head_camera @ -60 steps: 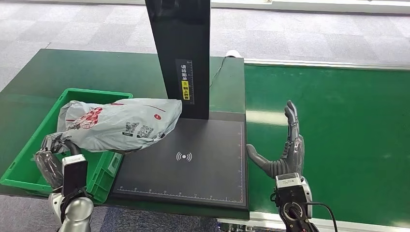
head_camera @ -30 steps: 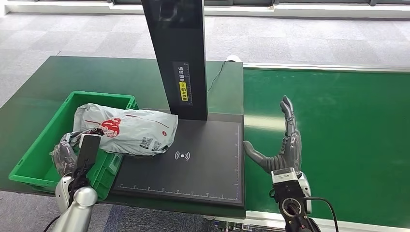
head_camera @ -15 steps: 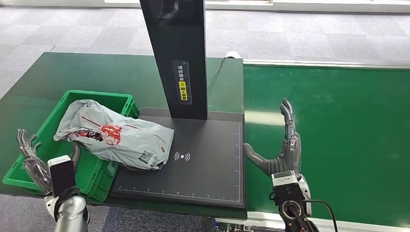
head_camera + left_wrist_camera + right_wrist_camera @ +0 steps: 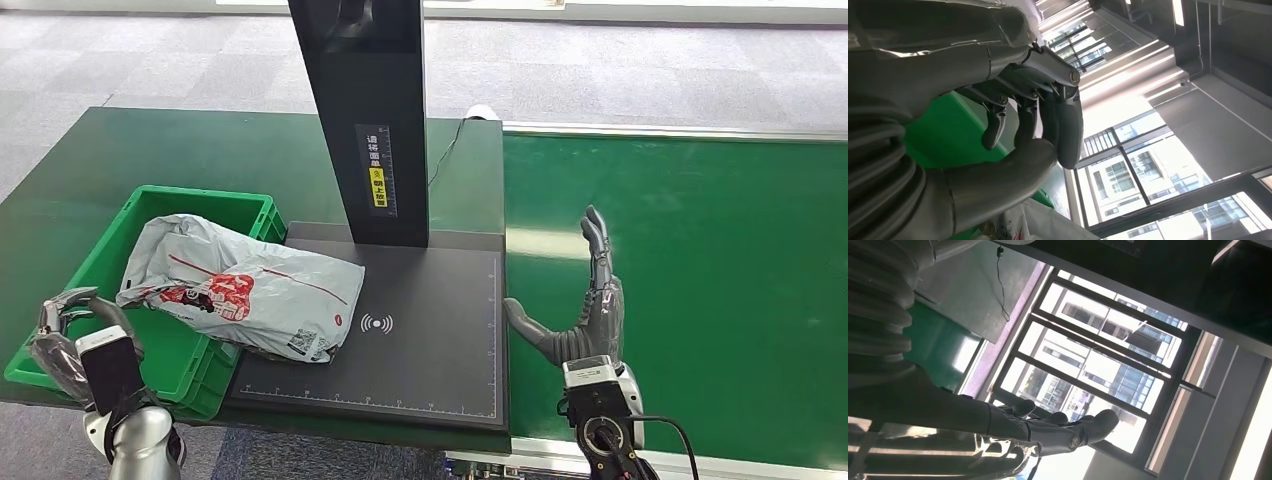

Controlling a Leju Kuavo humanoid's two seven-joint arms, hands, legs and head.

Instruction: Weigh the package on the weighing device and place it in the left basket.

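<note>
The grey plastic package (image 4: 245,290) with red print lies across the right rim of the green basket (image 4: 110,255), its right end resting on the black weighing platform (image 4: 420,340). My left hand (image 4: 62,335) hovers at the basket's near left corner, apart from the package, with its fingers curled in on nothing. The left wrist view shows those fingers (image 4: 1063,115) bent toward the thumb, the green basket (image 4: 948,135) behind them. My right hand (image 4: 585,310) stands upright just right of the platform, fingers straight and thumb out, holding nothing; it appears again (image 4: 1048,432) in the right wrist view.
The scale's tall black column (image 4: 370,110) rises from the back of the platform. A green conveyor belt (image 4: 700,280) runs along the right. The dark green table (image 4: 200,150) extends behind the basket, and its front edge is near my arms.
My left hand has let go of the package, drawn back to the basket's near left corner and curled its fingers in. The package has settled across the basket rim. The right hand has stayed put.
</note>
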